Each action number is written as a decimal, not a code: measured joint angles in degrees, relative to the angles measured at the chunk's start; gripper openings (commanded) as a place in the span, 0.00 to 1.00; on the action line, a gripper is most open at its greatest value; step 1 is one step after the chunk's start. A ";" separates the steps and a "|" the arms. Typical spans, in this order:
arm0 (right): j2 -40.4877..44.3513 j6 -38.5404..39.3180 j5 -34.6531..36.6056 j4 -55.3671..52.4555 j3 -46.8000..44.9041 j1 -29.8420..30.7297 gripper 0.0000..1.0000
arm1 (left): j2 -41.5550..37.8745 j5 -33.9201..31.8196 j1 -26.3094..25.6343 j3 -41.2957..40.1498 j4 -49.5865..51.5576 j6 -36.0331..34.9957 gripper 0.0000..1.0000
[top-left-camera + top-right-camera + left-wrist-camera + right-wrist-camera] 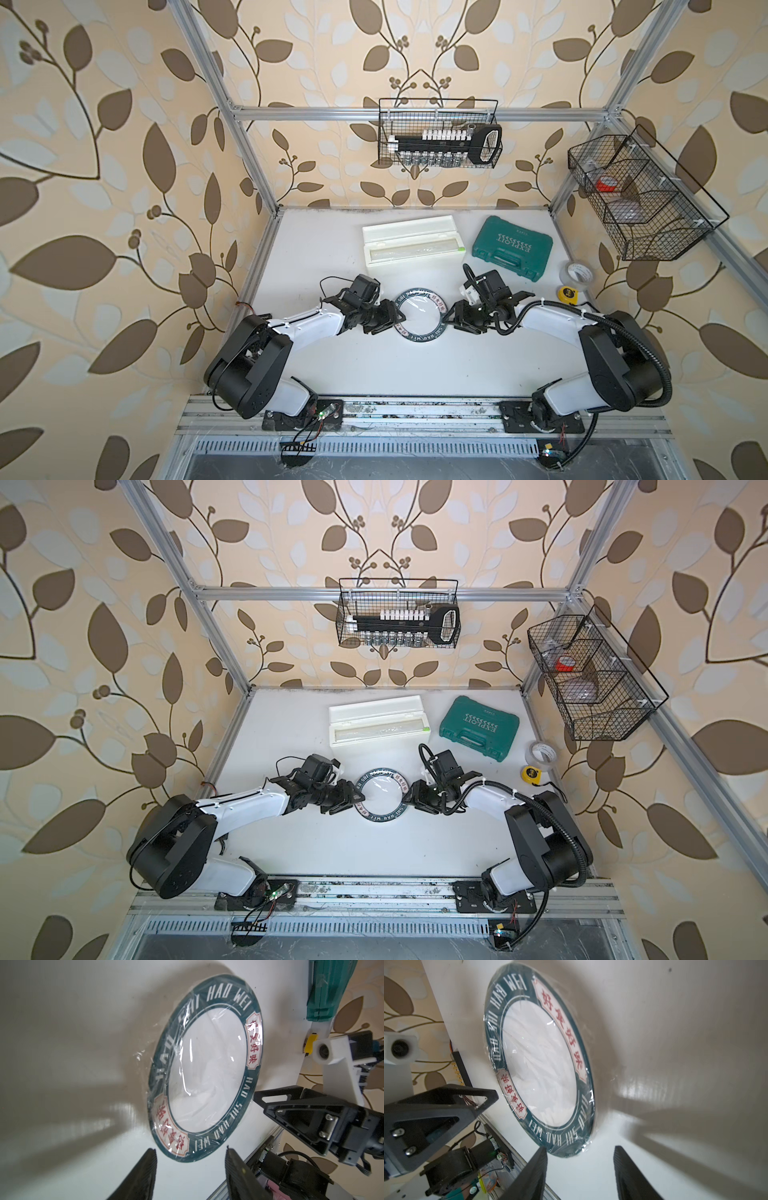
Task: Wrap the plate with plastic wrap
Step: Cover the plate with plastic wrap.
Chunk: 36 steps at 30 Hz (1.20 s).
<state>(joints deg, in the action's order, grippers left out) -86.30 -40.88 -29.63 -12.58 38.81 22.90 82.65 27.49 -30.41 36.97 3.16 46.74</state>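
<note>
The plate (415,338) (380,818), white with a dark green lettered rim, lies flat on the white table between my two arms. Plastic wrap (187,1076) (537,1059) lies stretched and crinkled over its top and down round its rim. My left gripper (397,319) (190,1149) stands open at the plate's left edge, with nothing between its fingers. At the opposite edge my right gripper (446,320) (580,1148) is open and empty too. Behind the plate sits the long white dispenser box (411,245) (378,725), lid up.
A green tool case (513,247) lies at the back right. Near the table's right edge are a clear tape roll (577,274) and a yellow tape measure (566,294). Wire baskets hang on the back wall (440,133) and the right wall (640,199).
</note>
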 measured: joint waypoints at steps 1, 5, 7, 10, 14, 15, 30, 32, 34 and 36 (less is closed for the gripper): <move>-0.76 -0.48 -0.20 0.76 0.02 0.09 0.45 | 0.57 -0.11 -0.04 0.00 -0.55 0.15 0.50; -3.61 -2.58 -1.18 4.31 -0.09 0.83 0.33 | 2.51 -0.57 -0.44 -0.20 -2.56 0.66 0.41; -4.70 -4.07 -1.55 6.60 -0.50 1.42 0.27 | 3.50 -0.50 -0.44 -0.76 -4.52 1.07 0.37; -5.97 -6.40 -2.25 10.14 -1.90 2.82 0.18 | 6.10 -0.50 -0.48 -1.99 -7.85 1.66 0.34; -6.27 -10.03 -2.49 14.67 -3.65 3.82 0.14 | 6.62 0.11 -0.66 -3.04 -10.58 1.99 0.33; -6.32 -10.75 -2.67 15.47 -3.98 3.82 0.14 | 6.58 0.02 -0.66 -3.10 -10.78 2.10 0.33; -4.83 -13.70 -5.75 18.62 -5.33 3.45 0.56 | 5.99 -0.79 0.90 -0.37 -3.85 0.59 0.46; -3.30 -11.98 -5.81 16.09 -5.31 1.66 0.61 | 5.79 -0.48 2.01 0.63 -1.14 -0.70 0.52; -1.62 -9.11 -5.40 12.33 -5.11 -0.22 0.64 | 4.66 -0.57 3.61 0.85 1.46 -1.73 0.57; -0.09 -5.29 -3.13 6.73 -3.80 -1.70 0.64 | 2.16 -0.87 5.20 0.63 4.52 -2.38 0.59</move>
<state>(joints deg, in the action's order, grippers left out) -86.39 -46.17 -32.75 -5.85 35.00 21.19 84.82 26.61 -25.21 37.60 7.68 44.36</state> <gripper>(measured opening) 0.639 0.577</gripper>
